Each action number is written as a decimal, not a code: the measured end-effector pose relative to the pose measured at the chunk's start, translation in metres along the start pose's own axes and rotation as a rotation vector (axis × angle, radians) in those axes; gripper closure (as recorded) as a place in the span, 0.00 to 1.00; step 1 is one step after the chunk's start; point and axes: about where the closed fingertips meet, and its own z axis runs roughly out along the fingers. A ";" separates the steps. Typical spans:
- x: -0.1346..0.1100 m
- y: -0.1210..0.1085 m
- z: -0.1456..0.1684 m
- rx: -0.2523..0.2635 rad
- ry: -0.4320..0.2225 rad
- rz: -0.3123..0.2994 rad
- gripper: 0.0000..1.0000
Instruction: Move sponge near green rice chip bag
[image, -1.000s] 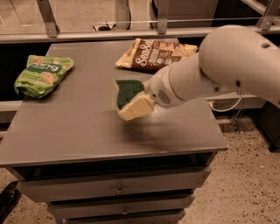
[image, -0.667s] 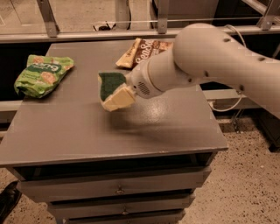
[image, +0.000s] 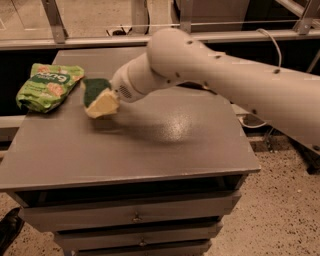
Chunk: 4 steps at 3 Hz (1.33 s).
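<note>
The sponge (image: 98, 98), dark green on top with pale yellow foam below, is held tilted just above the grey table top (image: 150, 150), a little right of the green rice chip bag (image: 48, 86). The bag lies flat at the table's left edge. My gripper (image: 107, 97) is at the end of the white arm that reaches in from the right. It is shut on the sponge, and the arm's wrist hides most of its fingers.
The white arm (image: 225, 85) spans the right and back of the table and hides whatever lies behind it. Drawers (image: 135, 217) sit under the table top. Metal rails (image: 100, 42) run behind the table. A dark shoe-like object (image: 9, 230) is on the floor at the lower left.
The arm has carried the sponge leftward across the table, from the middle to close beside the green bag. The brown snack bag at the back is now hidden behind the arm.
</note>
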 end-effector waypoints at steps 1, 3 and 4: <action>-0.016 0.007 0.042 -0.039 0.009 -0.025 1.00; -0.020 0.019 0.088 -0.064 0.070 -0.061 0.44; -0.020 0.018 0.091 -0.055 0.078 -0.063 0.13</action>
